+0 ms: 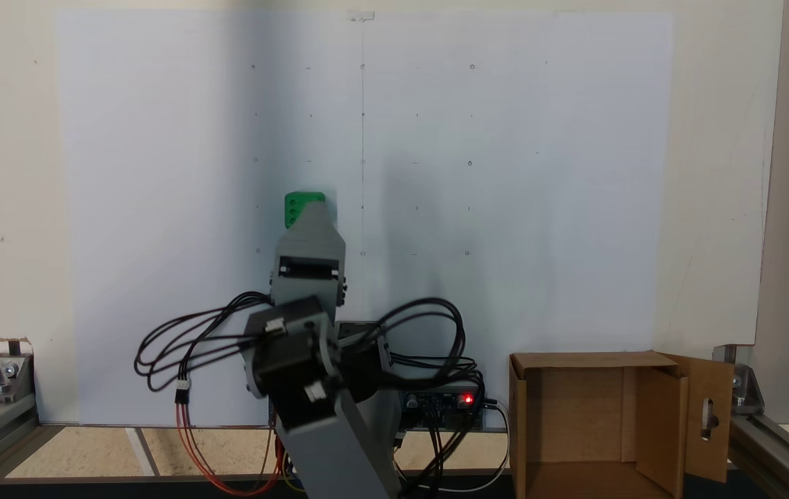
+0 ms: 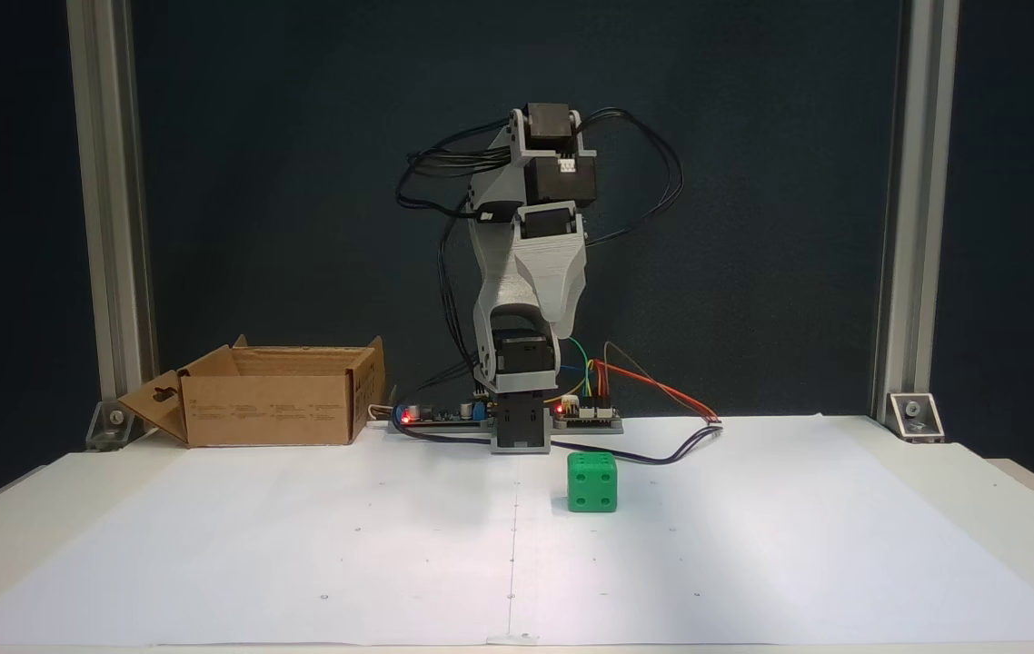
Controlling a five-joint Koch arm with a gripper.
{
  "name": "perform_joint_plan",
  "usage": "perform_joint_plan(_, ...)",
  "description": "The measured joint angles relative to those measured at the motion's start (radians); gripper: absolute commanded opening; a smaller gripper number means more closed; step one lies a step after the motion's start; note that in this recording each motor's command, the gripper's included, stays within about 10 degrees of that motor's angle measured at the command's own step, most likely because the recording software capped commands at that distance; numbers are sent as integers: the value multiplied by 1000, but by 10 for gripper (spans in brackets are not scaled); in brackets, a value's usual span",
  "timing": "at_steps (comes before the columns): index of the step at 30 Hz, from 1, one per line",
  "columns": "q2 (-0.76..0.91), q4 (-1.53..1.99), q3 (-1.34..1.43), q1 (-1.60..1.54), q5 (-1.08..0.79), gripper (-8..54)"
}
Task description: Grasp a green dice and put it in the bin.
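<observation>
The green dice (image 2: 591,482) sits on the white paper sheet (image 2: 753,545), in front of the arm's base and slightly to its right in the front-facing fixed view, with four pips on the face toward that camera. In a fixed view from behind the arm, the dice (image 1: 299,206) is partly hidden by the grey gripper (image 1: 311,211); I cannot tell whether its claw is spread or pressed together. The bin (image 2: 276,407) stands well apart, left of the base; small print on its side is unreadable. The rear view shows the bin's (image 1: 575,416) open inside and slotted flap (image 1: 710,416).
</observation>
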Motion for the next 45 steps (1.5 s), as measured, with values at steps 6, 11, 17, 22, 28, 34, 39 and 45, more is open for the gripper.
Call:
perform_joint_plan(6,-98,0,-80,-61,46,436)
perform_joint_plan(11,-167,-2,-127,-86,75,436)
perform_joint_plan(17,-186,0,-129,-86,80,436)
perform_joint_plan(22,-186,0,-98,-87,80,436)
perform_joint_plan(28,-209,0,-84,-87,80,436)
perform_joint_plan(34,-272,0,-78,-87,80,437)
perform_joint_plan(39,-291,-2,-75,-87,80,436)
perform_joint_plan(45,-291,-48,23,-87,80,436)
